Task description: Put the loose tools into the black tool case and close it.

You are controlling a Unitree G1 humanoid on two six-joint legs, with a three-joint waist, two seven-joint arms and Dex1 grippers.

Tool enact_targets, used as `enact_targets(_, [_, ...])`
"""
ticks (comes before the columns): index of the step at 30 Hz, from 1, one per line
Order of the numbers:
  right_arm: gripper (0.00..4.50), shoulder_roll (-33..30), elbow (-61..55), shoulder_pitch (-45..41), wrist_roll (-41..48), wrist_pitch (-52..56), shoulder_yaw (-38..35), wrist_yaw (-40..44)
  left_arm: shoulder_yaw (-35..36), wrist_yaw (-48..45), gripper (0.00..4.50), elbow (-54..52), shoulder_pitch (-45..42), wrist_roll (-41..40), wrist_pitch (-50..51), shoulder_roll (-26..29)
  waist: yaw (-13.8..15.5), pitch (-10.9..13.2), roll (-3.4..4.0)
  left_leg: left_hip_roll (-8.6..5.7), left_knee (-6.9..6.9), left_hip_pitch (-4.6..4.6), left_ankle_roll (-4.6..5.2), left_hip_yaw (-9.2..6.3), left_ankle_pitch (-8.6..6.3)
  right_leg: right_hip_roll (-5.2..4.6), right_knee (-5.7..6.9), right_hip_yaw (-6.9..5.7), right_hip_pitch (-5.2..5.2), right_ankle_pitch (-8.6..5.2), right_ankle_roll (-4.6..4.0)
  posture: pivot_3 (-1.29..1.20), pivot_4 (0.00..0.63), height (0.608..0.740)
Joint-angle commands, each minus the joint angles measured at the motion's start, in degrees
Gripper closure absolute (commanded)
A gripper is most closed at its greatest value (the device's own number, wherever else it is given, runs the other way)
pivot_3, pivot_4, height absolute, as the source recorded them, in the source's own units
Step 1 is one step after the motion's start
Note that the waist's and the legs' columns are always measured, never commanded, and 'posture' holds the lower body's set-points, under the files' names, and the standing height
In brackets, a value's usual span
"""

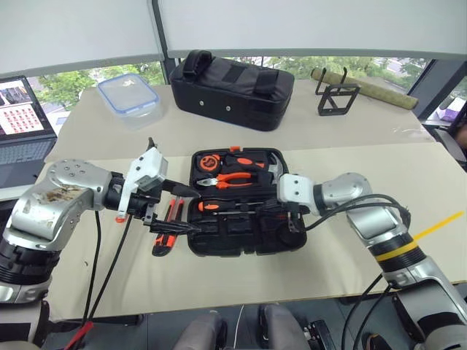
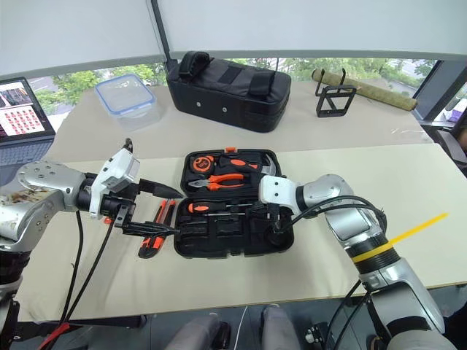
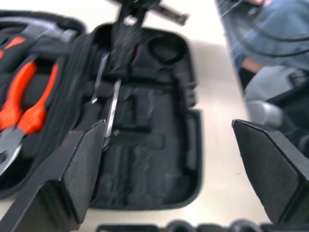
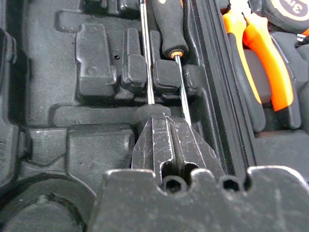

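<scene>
The black tool case [image 1: 244, 244] lies open at the table's middle. In its near half a screwdriver [image 1: 211, 207] with an orange-and-black handle rests in a slot, and two thin shafts [image 4: 145, 53] run side by side. My right gripper [image 4: 152, 116] is shut inside that half, its tip on one shaft; whether it pinches the shaft I cannot tell. My left gripper [image 1: 191, 211] hangs wide open over the case's left edge, with nothing between its fingers [image 3: 79, 169]. An orange-black utility knife [image 2: 153, 240] lies on the table just left of the case, below the left gripper.
The case's far half holds orange-handled pliers [image 1: 233, 179] and a tape measure [image 1: 209, 162]. Behind stand a black fabric bag [image 1: 232, 87], a clear lidded box [image 1: 130, 93], a wire stand [image 1: 337, 98] and a rolled mat [image 1: 372, 89]. A laptop [image 1: 22, 117] is at far left.
</scene>
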Motion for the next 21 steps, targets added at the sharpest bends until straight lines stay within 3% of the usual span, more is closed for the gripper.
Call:
enact_targets(1, [4.44, -0.01, -3.64, 0.37, 3.65, 3.89, -4.63, -0.92, 6.59, 6.89, 0.0, -0.65, 3.96, 0.67, 3.1, 1.39, -0.07, 0.01, 0.0, 0.01, 0.0, -0.03, -0.01, 0.0, 0.0, 0.02, 0.0, 0.01, -0.03, 0.0, 0.0, 0.0, 0.15, 0.716])
enact_targets(7, [4.44, -0.86, -13.16, -1.0, 18.26, 20.35, -15.55, -0.51, 20.97, 15.55, 0.0, -2.74, 15.41, -0.32, 11.55, 3.31, -0.19, 0.03, 0.02, 0.02, -0.04, -0.21, -0.02, 0.02, -0.01, 0.1, 0.05, 0.04, -0.31, 0.0, -0.02, 0.0, 0.15, 0.716])
enact_targets(9, [3.87, -4.6, -21.04, 0.22, 31.47, 32.11, -20.82, 3.69, 29.65, 19.71, 0.0, -2.63, 22.12, 1.73, 15.26, 3.03, -0.2, 0.08, 0.09, 0.05, -0.08, -0.21, -0.04, 0.02, -0.02, 0.09, 0.02, 0.04, -0.33, -0.01, -0.03, 0.0, 0.15, 0.716])
enact_targets(12, [2.97, -8.72, -27.5, 2.59, 39.4, 37.25, -24.07, 5.93, 34.99, 25.89, 0.0, -3.32, 26.72, 3.17, 20.21, 1.92, 0.18, 0.09, 0.08, 0.13, -0.21, -0.22, -0.06, -0.03, -0.05, 0.1, -0.02, 0.01, -0.33, -0.04, -0.07, 0.0, 0.15, 0.716])
enact_targets(16, [1.59, -9.24, -30.99, 3.84, 45.01, 41.07, -26.09, 2.46, 32.22, 31.24, 0.0, -3.04, 26.27, 4.33, 21.39, 0.27, 1.56, 0.08, 0.06, 0.17, -0.19, -0.06, -0.31, -0.15, -0.3, 0.03, -0.36, 0.03, 0.09, -0.05, -0.09, 0.0, 0.15, 0.716])
enact_targets(21, [0.03, -8.8, -32.47, 4.99, 45.17, 40.0, -24.98, -1.1, 26.71, 34.86, 0.0, 0.22, 17.62, 3.43, 24.2, -1.49, 2.7, 0.08, -0.12, 0.06, -0.03, -0.09, -0.42, -0.15, -0.38, -0.04, -0.27, -0.04, 0.11, -0.01, -0.07, 0.0, 0.15, 0.716])
